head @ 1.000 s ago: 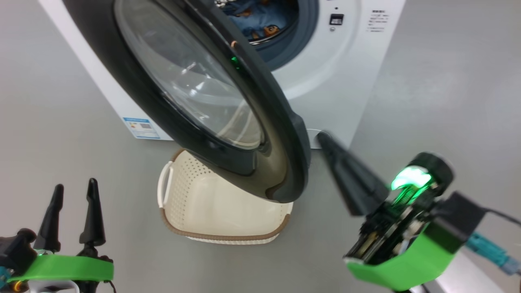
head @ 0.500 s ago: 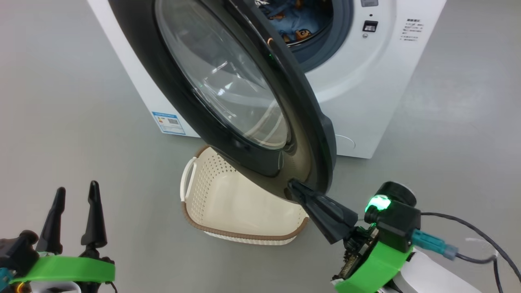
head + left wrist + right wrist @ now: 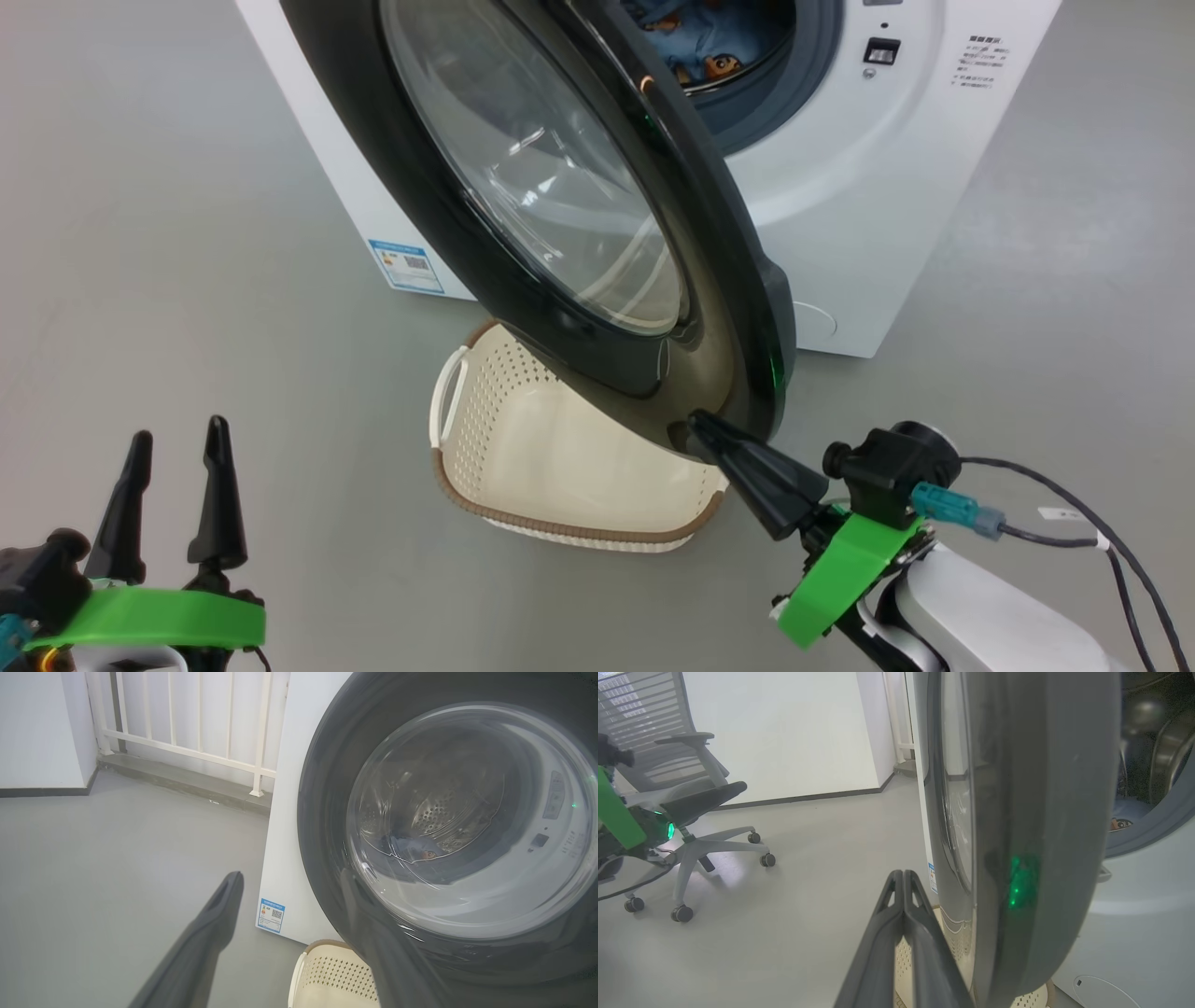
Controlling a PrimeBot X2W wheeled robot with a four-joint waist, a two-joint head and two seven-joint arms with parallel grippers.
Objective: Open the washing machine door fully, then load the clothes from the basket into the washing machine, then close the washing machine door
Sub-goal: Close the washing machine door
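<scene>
The washing machine door (image 3: 541,187) stands partly open, its black rim edge-on toward me. My right gripper (image 3: 700,425) is shut and empty, its tip against the outer face of the door's lower rim; in the right wrist view its joined fingers (image 3: 903,882) lie just left of the door (image 3: 1031,812). The light-blue clothes (image 3: 709,47) lie inside the drum of the white washing machine (image 3: 887,187). Under the door sits the cream basket (image 3: 597,534), with nothing visible in it. At the lower left my left gripper (image 3: 177,443) hangs open and empty, well clear of the door (image 3: 467,812).
A grey office chair (image 3: 691,788) on castors stands on the grey floor to the left of the machine. A white railing (image 3: 187,728) and a low step run behind it. A blue label (image 3: 406,266) marks the machine's side.
My right gripper has swung from the right of the door's edge round to the outer face of its lower rim. The head view has shifted. The left gripper has shifted slightly sideways.
</scene>
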